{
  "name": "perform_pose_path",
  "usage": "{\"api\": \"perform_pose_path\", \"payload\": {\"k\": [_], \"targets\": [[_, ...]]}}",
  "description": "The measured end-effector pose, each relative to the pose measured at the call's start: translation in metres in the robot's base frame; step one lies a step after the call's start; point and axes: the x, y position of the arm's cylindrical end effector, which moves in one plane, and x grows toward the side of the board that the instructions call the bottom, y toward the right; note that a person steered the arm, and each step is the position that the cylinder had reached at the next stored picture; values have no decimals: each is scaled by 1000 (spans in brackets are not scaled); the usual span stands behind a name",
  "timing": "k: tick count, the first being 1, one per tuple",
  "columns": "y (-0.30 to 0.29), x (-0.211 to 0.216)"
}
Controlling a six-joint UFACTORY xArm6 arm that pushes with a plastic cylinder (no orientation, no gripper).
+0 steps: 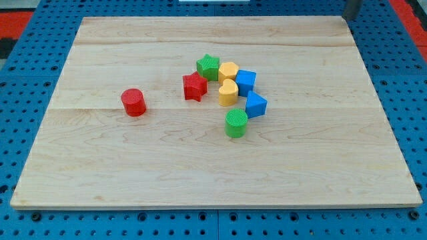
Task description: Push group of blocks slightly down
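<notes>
A cluster of blocks sits near the middle of the wooden board (133, 173): a green star (208, 67), a yellow block (228, 71), a blue cube (246, 81), a red star (194, 87), a yellow heart (228, 93), a second blue block (255, 105) and a green cylinder (235, 123). A red cylinder (133, 102) stands apart on the view's left. My tip (348, 18) shows as a dark rod end at the view's top right, by the board's far corner, well away from every block.
The board lies on a blue perforated table (27, 60) that surrounds it on all sides. A red area (20, 17) shows at the view's top left.
</notes>
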Motion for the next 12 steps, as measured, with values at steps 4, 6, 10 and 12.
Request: {"api": "perform_pose_path", "payload": {"k": [4, 6, 10, 12], "targets": [[-116, 36], [-156, 56], [-241, 64], [-279, 79]]}}
